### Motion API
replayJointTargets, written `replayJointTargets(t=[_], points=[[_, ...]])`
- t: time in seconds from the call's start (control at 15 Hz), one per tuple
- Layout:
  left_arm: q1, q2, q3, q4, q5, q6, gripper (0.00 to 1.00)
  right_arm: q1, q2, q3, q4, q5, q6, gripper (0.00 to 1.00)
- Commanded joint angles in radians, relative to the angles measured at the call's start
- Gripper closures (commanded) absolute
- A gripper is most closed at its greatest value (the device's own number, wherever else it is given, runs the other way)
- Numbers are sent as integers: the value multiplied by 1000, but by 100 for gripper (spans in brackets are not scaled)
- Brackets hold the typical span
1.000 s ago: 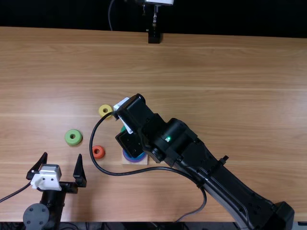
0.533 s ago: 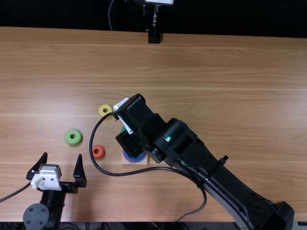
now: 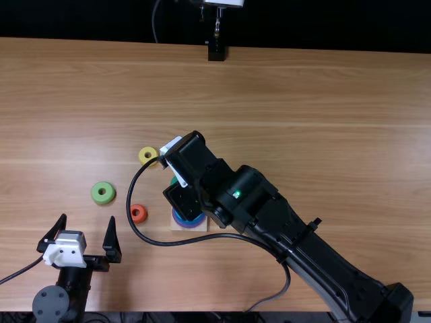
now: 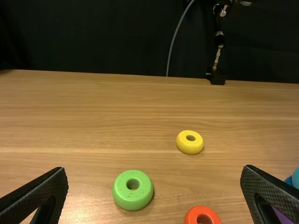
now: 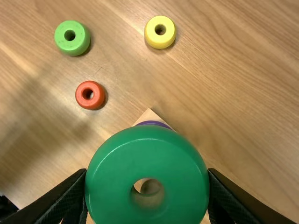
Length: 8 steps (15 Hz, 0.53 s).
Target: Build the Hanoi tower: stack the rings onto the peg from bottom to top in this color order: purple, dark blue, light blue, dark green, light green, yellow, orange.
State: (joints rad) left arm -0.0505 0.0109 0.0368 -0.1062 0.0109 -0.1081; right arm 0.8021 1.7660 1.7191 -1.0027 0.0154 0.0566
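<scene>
Inspecting the desk point(image 3: 310, 108): right pincer point(image 3: 182, 196) grips the dark green ring point(image 5: 147, 161) by its sides, above the wooden base point(image 3: 179, 228). Contact with the stack beneath cannot be determined. On the base sit the purple ring point(image 5: 154, 123), dark blue ring point(image 4: 289, 180) and light blue ring point(image 4: 296, 178). Orange ring point(image 5: 98, 100) lies left of the base, light green ring point(image 5: 74, 46) farther left, yellow ring point(image 5: 160, 42) beyond, on the far side. Left pincer point(image 3: 87, 219), near left, is spread.

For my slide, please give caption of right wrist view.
The right gripper holds the dark green ring; light green, orange and yellow rings lie apart.
</scene>
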Motion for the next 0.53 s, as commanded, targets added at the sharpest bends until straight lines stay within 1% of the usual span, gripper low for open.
replayJointTargets(t=[0.0,0.47], points=[[12,-11,-37,-4,0,7,0,-12,-33,-4,-2,1,-3,100],[12,-11,-37,-4,0,7,0,-29,-34,-7,-3,1,-3,100]])
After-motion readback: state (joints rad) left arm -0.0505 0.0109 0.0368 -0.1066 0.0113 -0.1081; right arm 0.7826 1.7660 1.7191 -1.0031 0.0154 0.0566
